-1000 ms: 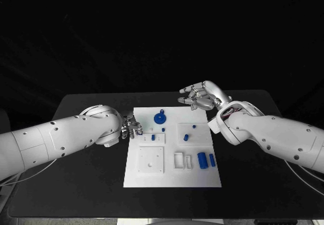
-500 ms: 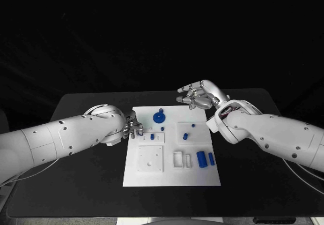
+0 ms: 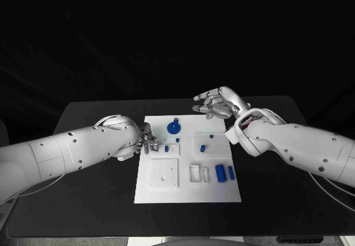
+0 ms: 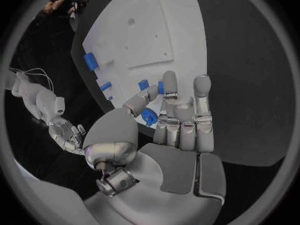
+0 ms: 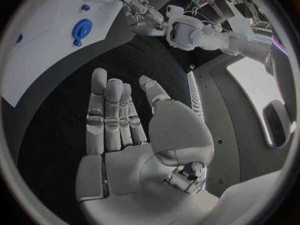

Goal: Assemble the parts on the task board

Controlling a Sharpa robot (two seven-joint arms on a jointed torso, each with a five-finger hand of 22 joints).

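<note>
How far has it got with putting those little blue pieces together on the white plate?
Early, apparently. Several blue parts lie loose on the task board; a round blue part sits near its far edge. The left hand hovers over the board's edge; the right hand hangs open beyond it, holding nothing.

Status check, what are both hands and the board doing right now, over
Left hand nearly closed at the task board's left edge, fingers over a small blue part. Right hand open, raised beyond the board's far right corner. Round blue part untouched. Nothing blocking.
</note>
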